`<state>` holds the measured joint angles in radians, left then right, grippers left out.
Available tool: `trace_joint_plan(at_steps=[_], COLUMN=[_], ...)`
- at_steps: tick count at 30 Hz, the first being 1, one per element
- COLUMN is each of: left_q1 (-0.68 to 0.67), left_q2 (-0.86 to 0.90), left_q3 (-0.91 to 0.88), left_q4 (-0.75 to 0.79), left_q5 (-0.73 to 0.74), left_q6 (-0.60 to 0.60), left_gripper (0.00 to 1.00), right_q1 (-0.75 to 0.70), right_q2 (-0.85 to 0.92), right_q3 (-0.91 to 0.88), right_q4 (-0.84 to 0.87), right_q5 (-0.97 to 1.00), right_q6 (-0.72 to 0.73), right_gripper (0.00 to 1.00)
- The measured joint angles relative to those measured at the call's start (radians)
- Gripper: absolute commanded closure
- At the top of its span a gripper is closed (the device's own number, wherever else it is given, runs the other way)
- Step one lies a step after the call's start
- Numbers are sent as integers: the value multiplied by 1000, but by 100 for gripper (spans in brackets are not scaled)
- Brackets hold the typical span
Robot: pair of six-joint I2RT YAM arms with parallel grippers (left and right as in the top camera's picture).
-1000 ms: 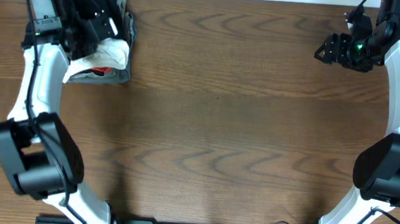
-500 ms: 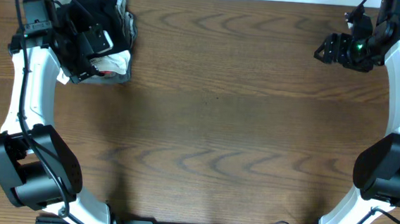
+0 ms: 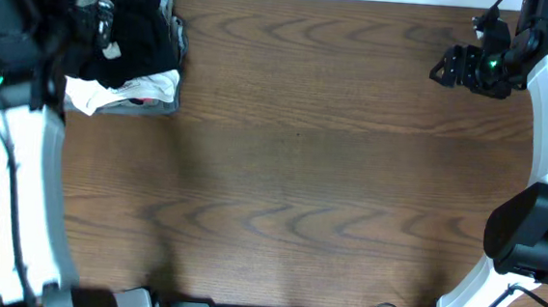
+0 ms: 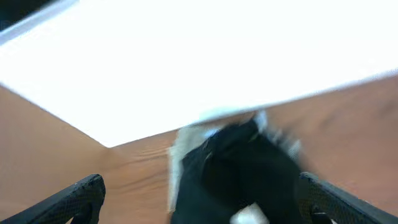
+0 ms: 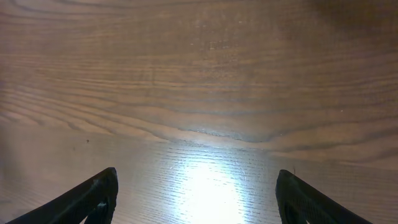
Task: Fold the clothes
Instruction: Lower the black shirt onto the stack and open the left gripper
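Wood table [image 3: 292, 174]: middle prob. meant as folding space. Black shirt [image 3: 134, 18] sat bunched atop the pile at far-left corner, over white garment [image 3: 128, 90], not yet spread. Left gripper [image 4: 205, 205] hung high above shirt, jaws wide, holding nothing. Right gripper [image 5: 196, 196] was parked far-right over bare wood, jaws wide, empty.

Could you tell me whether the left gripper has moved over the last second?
Yes. Seen from overhead, the left gripper has pulled leftward off the black shirt, toward the left edge of the table, jaws now open.
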<state>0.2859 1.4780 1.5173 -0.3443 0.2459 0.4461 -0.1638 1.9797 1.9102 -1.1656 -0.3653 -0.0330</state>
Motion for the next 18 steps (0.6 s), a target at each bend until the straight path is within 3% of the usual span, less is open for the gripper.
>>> trace_joint_plan(at_steps=[7, 11, 18], left_q1=[0, -11, -84], left_q2=[-62, 43, 306], left_q3=[14, 14, 11], left_q4=[-10, 59, 304], left_q5=[71, 70, -126], left_q6=[-327, -439, -559], left_gripper=[2, 0, 1], right_q1=[0, 0, 0], right_q2=[0, 0, 0], right_q3=[0, 0, 0], right_q4=[2, 4, 2], right_q5=[0, 0, 0], right_q6=[0, 0, 0], right_gripper=[20, 20, 20])
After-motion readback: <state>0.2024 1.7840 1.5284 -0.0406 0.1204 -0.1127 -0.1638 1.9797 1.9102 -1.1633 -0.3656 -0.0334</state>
